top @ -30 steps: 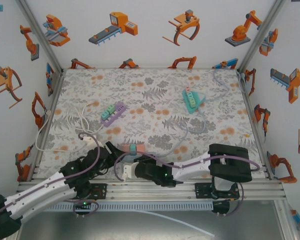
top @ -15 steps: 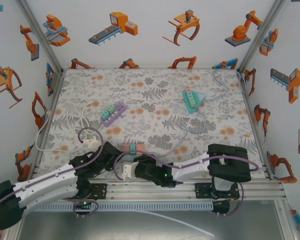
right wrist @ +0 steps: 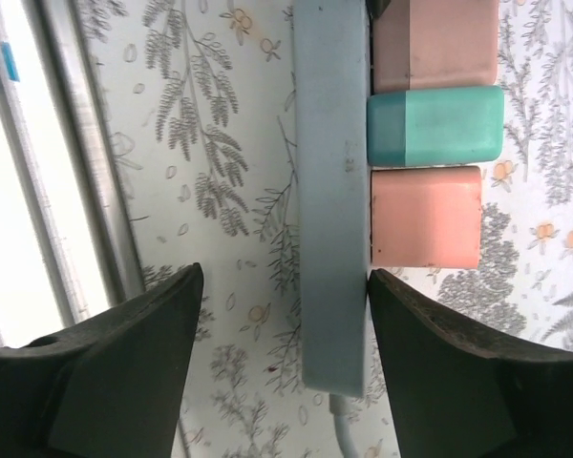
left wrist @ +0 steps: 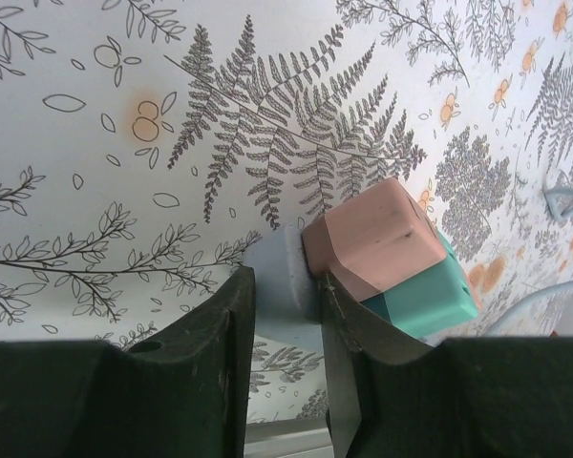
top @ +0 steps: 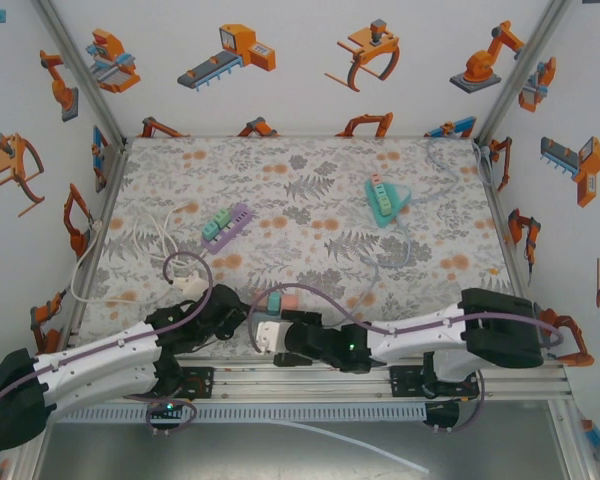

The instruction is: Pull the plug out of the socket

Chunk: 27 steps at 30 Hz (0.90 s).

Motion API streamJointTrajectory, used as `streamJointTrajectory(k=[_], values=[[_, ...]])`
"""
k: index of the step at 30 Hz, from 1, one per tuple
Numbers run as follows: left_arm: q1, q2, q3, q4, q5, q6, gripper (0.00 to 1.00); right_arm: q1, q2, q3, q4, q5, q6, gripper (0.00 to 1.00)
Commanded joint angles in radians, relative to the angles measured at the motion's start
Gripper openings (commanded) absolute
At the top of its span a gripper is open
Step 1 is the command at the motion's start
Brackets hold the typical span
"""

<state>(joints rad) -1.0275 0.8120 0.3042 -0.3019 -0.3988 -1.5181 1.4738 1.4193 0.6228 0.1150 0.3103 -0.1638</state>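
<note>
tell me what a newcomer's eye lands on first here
Both arms crowd onto one grey power strip at the near edge of the table, with pink plugs and a teal plug seated in it. The right gripper stands open astride the strip, and the left gripper flanks its end. Further back lie a purple strip and a teal socket block.

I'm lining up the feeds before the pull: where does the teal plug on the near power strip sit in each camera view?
Top external: teal plug at low centre of the picture.
Left wrist: lower right, behind a pink plug.
Right wrist: upper right, against the right side of the grey power strip.
Shared landmark: that grey power strip, which the plug sits in.
</note>
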Motion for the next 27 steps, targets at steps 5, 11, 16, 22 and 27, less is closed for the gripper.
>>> streamJointTrajectory(k=[5, 11, 16, 22, 27], values=[[-0.069, 0.085, -0.107, -0.258, 0.049, -0.004, 0.24, -0.199, -0.178, 0.089, -0.115, -0.310, 0.327, 0.67], [-0.115, 0.144, -0.098, -0.254, 0.010, -0.011, 0.24, -0.366, -0.217, 0.111, -0.195, -0.489, 0.350, 0.73], [-0.134, 0.154, -0.093, -0.252, -0.005, -0.014, 0.22, -0.485, -0.148, 0.139, -0.265, -0.654, 0.272, 0.78], [-0.144, 0.131, -0.102, -0.256, -0.012, -0.017, 0.21, -0.556, 0.008, 0.172, -0.203, -0.762, 0.224, 0.76], [-0.152, 0.109, -0.105, -0.266, -0.023, -0.017, 0.20, -0.570, 0.117, 0.199, -0.120, -0.851, 0.245, 0.63]])
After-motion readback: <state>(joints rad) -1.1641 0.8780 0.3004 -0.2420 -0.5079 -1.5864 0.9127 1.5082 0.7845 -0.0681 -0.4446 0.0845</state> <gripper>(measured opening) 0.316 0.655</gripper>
